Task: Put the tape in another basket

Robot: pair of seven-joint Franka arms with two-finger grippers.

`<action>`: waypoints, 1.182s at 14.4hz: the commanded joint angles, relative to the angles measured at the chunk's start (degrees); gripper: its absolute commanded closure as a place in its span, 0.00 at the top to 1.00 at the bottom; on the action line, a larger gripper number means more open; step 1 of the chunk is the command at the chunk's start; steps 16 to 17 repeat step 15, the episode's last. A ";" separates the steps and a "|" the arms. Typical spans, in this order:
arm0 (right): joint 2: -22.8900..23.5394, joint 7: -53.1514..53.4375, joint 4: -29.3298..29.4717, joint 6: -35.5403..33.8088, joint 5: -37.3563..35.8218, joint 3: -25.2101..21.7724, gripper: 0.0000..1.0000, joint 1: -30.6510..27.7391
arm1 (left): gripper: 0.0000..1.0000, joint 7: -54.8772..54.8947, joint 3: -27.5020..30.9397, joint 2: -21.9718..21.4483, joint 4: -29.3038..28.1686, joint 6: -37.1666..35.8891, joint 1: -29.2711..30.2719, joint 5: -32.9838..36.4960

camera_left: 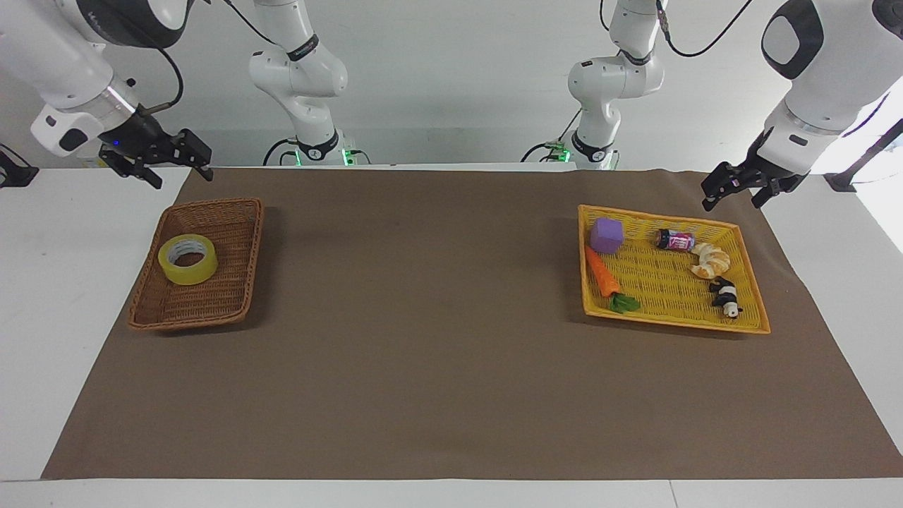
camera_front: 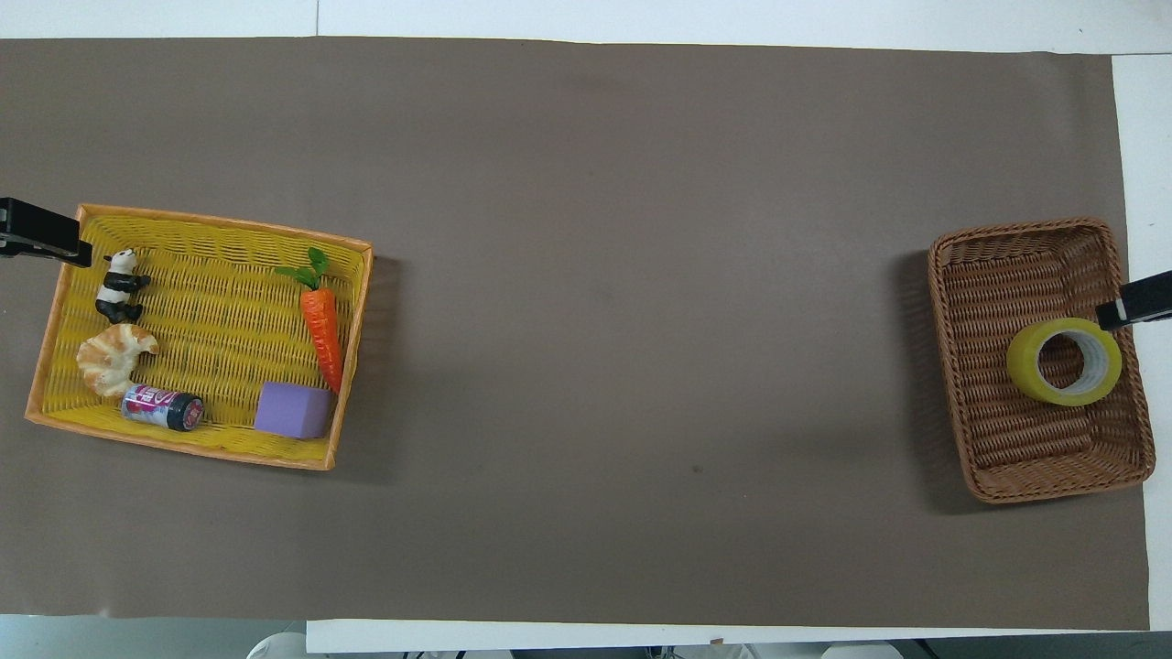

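Observation:
The yellow tape (camera_left: 185, 275) (camera_front: 1027, 371) lies flat in the brown wicker basket (camera_left: 204, 300) (camera_front: 1016, 439), at the right arm's end of the table. My right gripper (camera_left: 182, 178) hangs open and empty in the air, over the mat's corner beside the basket's robot-side rim. In the overhead view only one right fingertip (camera_front: 1135, 300) shows at the frame's edge. My left gripper (camera_left: 730, 201) is open and empty, raised over the mat by the robot-side corner of the yellow tray (camera_left: 663, 282) (camera_front: 211, 311). One left fingertip (camera_front: 41, 240) shows in the overhead view.
The yellow mesh tray at the left arm's end holds a purple cube (camera_left: 606, 236), a carrot (camera_left: 602, 271), a small can (camera_left: 675, 240), a croissant (camera_left: 710, 260) and a panda figure (camera_left: 725, 295). A brown mat (camera_left: 423, 317) covers the table between the two containers.

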 commanded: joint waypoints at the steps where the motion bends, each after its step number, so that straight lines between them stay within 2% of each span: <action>1: 1.56 1.27 3.74 -1.46 -4.68 0.39 1.00 0.94 | 1.00 1.35 0.46 -0.16 0.50 -0.58 0.06 1.01; 5: 3.67 1.71 6.74 -3.57 -5.04 0.83 1.00 1.21 | 1.00 1.71 0.46 -0.33 -0.21 -0.92 1.02 1.01; 7: 5.34 1.71 6.83 -4.44 -5.39 -1.35 1.00 4.53 | 1.00 1.71 0.46 -0.33 -0.21 -0.93 1.11 1.01; 8: 5.43 1.71 7.53 -4.54 -5.31 -3.63 1.00 5.77 | 1.00 1.62 0.46 -0.33 -0.21 -0.93 1.11 1.01; 17: 4.73 1.80 7.45 -4.45 -5.04 -3.74 1.00 5.87 | 1.00 1.62 0.46 -0.33 -0.21 -0.93 1.11 1.01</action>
